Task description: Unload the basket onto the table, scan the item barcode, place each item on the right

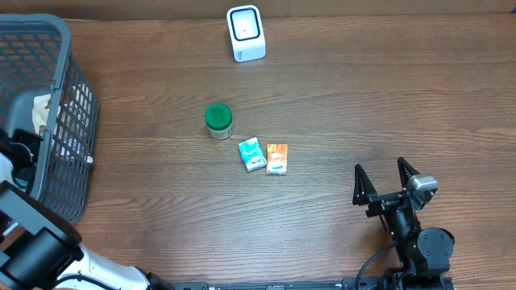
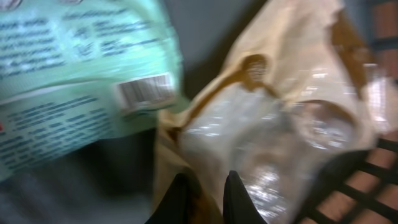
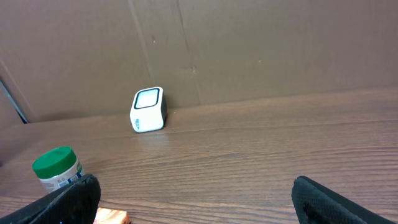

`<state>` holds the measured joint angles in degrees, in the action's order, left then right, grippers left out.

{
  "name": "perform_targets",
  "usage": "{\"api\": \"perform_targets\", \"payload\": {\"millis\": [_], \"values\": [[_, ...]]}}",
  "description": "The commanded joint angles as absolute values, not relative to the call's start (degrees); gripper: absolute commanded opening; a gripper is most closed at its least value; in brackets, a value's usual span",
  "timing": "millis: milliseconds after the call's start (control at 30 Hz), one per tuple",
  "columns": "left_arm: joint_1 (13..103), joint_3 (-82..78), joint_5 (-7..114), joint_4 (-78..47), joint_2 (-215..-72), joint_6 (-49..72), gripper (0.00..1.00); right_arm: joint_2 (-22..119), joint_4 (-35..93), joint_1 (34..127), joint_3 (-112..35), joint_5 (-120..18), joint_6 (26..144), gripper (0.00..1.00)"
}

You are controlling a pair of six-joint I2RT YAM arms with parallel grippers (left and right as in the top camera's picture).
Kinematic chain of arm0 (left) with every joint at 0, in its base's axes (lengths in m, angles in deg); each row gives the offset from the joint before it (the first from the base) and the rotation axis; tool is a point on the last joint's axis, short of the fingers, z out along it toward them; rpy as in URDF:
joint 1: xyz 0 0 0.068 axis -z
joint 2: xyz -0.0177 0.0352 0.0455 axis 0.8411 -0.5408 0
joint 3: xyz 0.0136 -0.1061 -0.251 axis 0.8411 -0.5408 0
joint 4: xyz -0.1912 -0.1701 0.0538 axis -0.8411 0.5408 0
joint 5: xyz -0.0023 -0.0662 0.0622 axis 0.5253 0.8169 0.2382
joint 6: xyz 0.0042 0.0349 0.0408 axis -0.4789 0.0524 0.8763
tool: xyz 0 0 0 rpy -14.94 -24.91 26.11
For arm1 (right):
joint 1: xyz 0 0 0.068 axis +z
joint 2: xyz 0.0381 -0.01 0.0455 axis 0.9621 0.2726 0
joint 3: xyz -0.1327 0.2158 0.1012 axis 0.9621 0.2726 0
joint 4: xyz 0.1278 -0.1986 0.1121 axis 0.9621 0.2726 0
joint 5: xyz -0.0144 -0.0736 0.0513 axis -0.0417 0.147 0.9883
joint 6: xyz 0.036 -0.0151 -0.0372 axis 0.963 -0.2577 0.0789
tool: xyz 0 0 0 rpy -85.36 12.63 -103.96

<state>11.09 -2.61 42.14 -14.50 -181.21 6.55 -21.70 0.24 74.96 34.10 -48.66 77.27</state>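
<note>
In the grey mesh basket at nine o'clock the left gripper looks clenched on a crinkly tan-and-clear plastic packet, its length running toward one o'clock; the white cube scanner lies two o'clock from there; the right gripper, spread wide, is farther off.

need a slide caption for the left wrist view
Left hand shut on a crinkly tan bag in the basket, beside a pale green packet with its barcode showing.
</note>
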Motion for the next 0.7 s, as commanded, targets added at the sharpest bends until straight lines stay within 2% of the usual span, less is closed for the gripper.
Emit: {"api": "perform_targets", "payload": {"millis": [0, 333, 367, 400, 500, 533, 667], "values": [[11.5, 3.4, 46.5, -13.3, -174.6, 9.2, 0.04, -22.4, -0.1, 74.8, 34.7, -48.9, 77.0, 1.0], [11.6, 13.4, 41.7, -11.3, -162.4, 9.5, 0.04, -22.4, -0.1, 74.8, 34.7, -48.9, 77.0, 1.0], [11.6, 13.4, 40.8, -10.9, -161.7, 9.5, 0.06, -22.4, -0.1, 74.8, 34.7, -48.9, 77.0, 1.0], [11.6, 13.4, 39.8, -9.8, -161.5, 9.5, 0.16, -22.4, -0.1, 74.8, 34.7, -48.9, 77.0, 1.0], [11.6, 13.2, 36.2, -6.3, -162.5, 9.8, 0.66, -22.4, -0.1, 74.8, 34.7, -48.9, 77.0, 1.0], [11.6, 13.2, 35.8, -5.3, -163.5, 11.3, 0.76, -22.4, -0.1, 74.8, 34.7, -48.9, 77.0, 1.0], [11.7, 13.2, 35.6, -4.0, -168.6, 19.5, 0.85, -22.4, -0.1, 74.8, 34.7, -48.9, 77.0, 1.0]]}}
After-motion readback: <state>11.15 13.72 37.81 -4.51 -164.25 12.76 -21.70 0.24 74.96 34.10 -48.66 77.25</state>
